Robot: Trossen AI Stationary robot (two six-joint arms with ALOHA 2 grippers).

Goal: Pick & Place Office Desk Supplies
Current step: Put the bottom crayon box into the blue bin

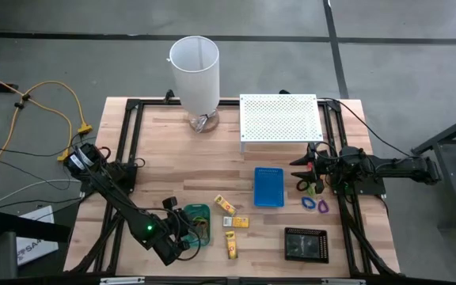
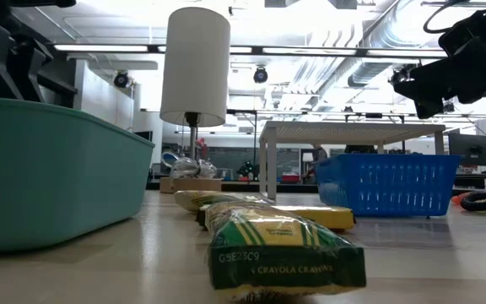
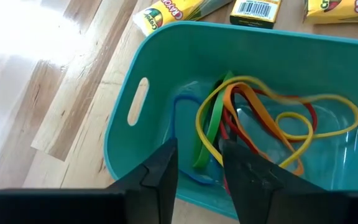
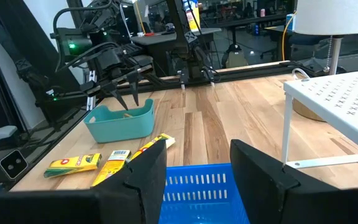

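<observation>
High view: left gripper (image 1: 198, 231) hangs over the green tray (image 1: 197, 215), at 7 o'clock on the table. Three crayon packets (image 1: 237, 222) lie just beside it toward 3 o'clock. Right gripper (image 1: 299, 166) waits at 3 o'clock beside the blue tray (image 1: 268, 187), clips (image 1: 316, 204) near it.

Low view: one packet lies closest to the camera, the green tray wall beside it at 9 o'clock.

Left wrist view: jaws parted, nothing between them; rubber bands (image 3: 260, 118) lie loose in the tray. Looks like a release just done. To finish well, lift straight up so no loop snags a fingertip.

Right wrist view: right jaws apart, empty, above the blue tray. Next pick probably a packet; grip across its narrow side.
</observation>
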